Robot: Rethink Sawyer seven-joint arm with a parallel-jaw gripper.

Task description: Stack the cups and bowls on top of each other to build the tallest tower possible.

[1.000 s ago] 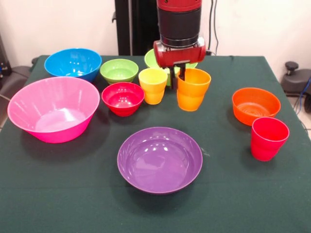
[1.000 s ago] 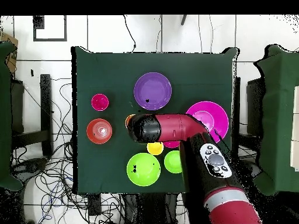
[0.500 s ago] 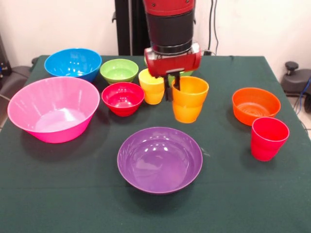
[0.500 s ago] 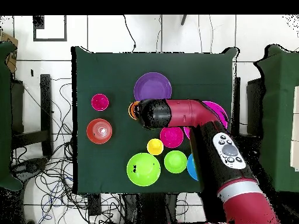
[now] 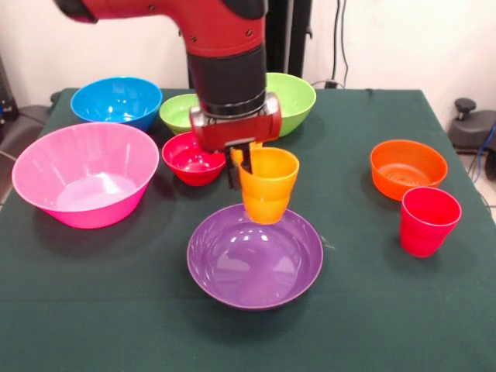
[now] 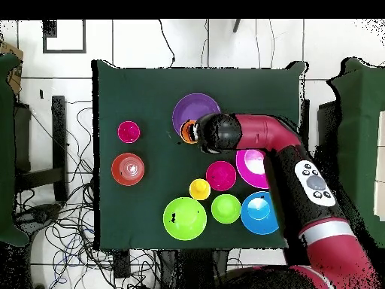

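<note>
My gripper (image 5: pixel 242 164) is shut on the rim of the orange cup (image 5: pixel 268 186), one finger inside and one outside. It holds the cup upright just above the far edge of the purple bowl (image 5: pixel 256 260). In the overhead view the orange cup (image 6: pixel 186 132) shows at the near rim of the purple bowl (image 6: pixel 193 111). The red cup (image 5: pixel 428 221) stands at the right, in front of the small orange bowl (image 5: pixel 408 168). The yellow cup (image 6: pixel 199 189) shows clearly only from overhead; the gripper and the orange cup hide most of it in the front view.
The pink bowl (image 5: pixel 85 174) sits at the left, with the blue bowl (image 5: pixel 116 101) behind it. The small green bowl (image 5: pixel 180 113), the small red bowl (image 5: pixel 188 159) and the lime green bowl (image 5: pixel 294 93) stand behind the arm.
The gripper has carried the orange cup away from beside the yellow cup, toward the camera and leftward in the front view, to above the purple bowl's far edge.
</note>
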